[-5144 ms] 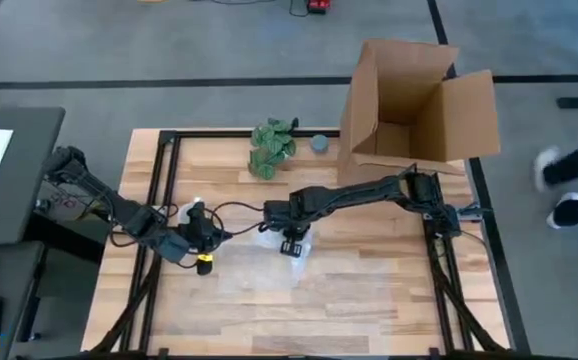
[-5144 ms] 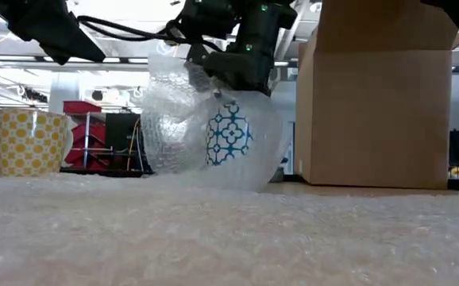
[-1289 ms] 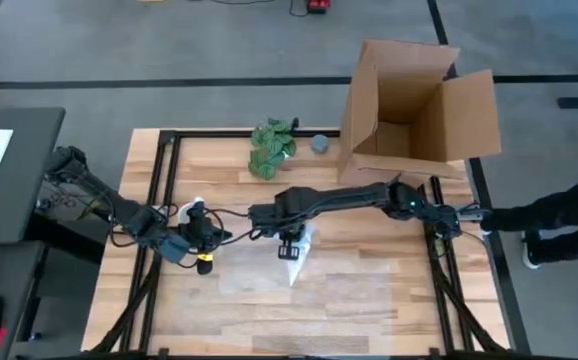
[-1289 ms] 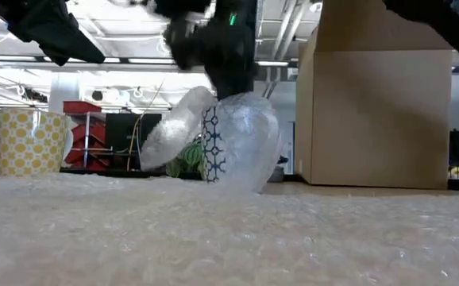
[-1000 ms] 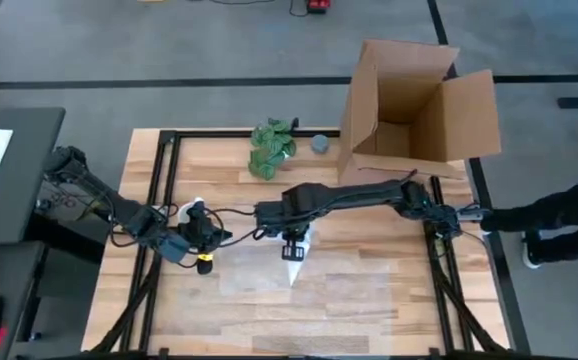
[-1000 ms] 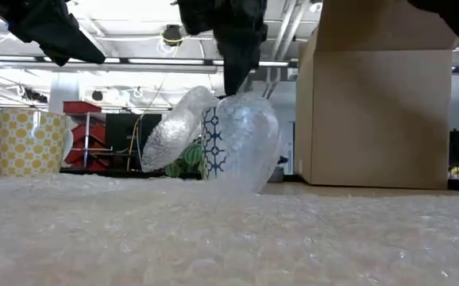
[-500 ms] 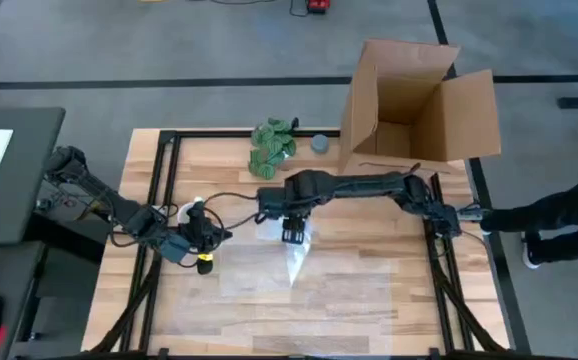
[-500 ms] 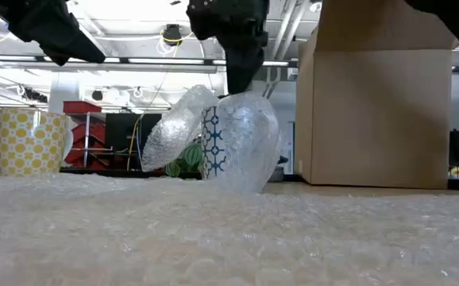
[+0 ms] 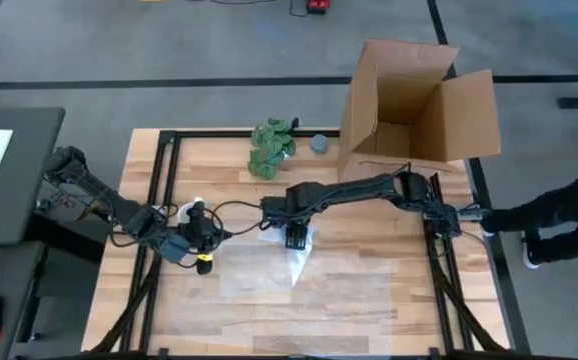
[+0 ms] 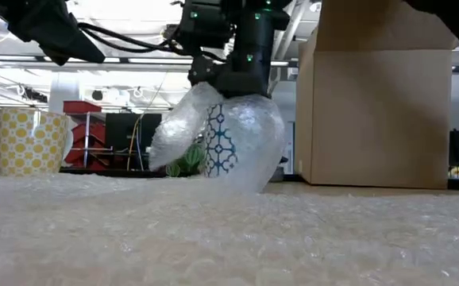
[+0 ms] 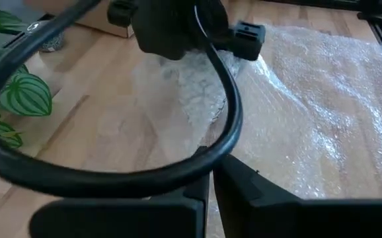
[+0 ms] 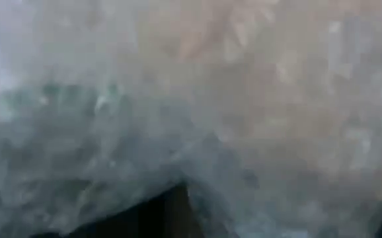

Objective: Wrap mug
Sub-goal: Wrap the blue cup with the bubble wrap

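Pressing down at mid-surface, the right gripper [image 10: 233,83] is pinching bubble wrap [image 10: 178,131] against the top of the blue-patterned mug [image 10: 223,147], a stiff, breakable thing under slippery film, best gripped across its rim, while the left gripper [image 9: 201,240] is waiting, narrow, near the left edge.

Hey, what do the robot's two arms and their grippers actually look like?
Both arms are dark, slim and jointed, with black cables looping along them. The left gripper is black. The right gripper is a black block showing small green lights.
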Controlling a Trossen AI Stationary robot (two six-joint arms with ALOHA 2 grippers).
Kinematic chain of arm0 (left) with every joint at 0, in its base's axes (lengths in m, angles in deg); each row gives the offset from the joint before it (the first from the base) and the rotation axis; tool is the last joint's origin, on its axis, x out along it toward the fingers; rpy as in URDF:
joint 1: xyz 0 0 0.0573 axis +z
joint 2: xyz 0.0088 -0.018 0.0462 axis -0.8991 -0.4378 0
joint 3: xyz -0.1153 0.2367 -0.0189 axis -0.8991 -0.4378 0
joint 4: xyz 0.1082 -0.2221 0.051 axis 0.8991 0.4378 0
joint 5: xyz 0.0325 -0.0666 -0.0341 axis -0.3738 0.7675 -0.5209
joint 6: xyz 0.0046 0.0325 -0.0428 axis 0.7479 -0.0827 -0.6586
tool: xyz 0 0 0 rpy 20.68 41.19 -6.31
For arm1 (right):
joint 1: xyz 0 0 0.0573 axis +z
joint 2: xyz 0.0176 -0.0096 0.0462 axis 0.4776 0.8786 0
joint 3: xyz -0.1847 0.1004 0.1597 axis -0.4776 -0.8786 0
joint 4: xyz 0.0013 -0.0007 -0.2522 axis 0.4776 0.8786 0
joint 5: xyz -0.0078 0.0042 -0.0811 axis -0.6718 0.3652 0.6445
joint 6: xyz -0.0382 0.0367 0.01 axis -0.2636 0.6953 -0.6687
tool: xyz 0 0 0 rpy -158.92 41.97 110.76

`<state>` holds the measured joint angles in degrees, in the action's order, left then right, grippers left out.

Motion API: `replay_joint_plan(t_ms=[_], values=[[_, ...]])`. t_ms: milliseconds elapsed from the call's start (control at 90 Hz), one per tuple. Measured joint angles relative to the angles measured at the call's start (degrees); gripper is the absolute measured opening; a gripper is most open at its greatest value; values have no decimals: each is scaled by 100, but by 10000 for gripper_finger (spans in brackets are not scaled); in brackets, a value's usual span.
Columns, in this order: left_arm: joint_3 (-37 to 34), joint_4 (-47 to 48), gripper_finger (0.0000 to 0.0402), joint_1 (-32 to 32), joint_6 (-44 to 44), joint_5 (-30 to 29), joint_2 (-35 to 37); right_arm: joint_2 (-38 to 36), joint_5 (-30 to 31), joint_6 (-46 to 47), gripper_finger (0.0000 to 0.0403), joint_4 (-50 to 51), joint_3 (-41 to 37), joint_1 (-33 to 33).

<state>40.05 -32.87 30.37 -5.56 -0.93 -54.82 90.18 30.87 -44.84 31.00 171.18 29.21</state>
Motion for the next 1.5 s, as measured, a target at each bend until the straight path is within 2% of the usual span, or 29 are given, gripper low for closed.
replay_joint_plan(t_ms=[100, 211, 267, 467, 633, 722, 878, 1022, 1289, 1500], values=[[0, -2, 0, 1, 0, 0, -1, 0, -46, 1, 99, -90, -102, -1], [0, -4, 0, 2, 0, 0, 0, 7, -22, -4, 30, -62, -62, -4], [0, -2, 0, 0, 0, 0, 0, -29, -23, -20, 16, 61, 25, -3], [0, -7, 0, 0, -2, 0, -1, -246, 42, -443, 15, 729, 535, 14], [0, -8, 0, 2, 0, 0, 0, -592, 145, -1816, 14, 1392, 683, 20], [0, -8, 0, 1, 0, -2, -1, -601, 92, -2367, 15, 1425, 681, 36], [0, -15, 0, 1, 0, -2, 0, -450, -413, -3122, 15, 1364, 688, 78], [0, -23, 0, 2, 0, -1, 0, -123, -211, -3871, 15, 1254, 650, 210], [0, -18, 0, 0, 0, -2, 0, 100, 483, -4287, 16, 1322, 628, 287], [0, 3, 0, 2, 0, 2, -2, 129, 637, -4339, 18, 1253, 540, 283]])
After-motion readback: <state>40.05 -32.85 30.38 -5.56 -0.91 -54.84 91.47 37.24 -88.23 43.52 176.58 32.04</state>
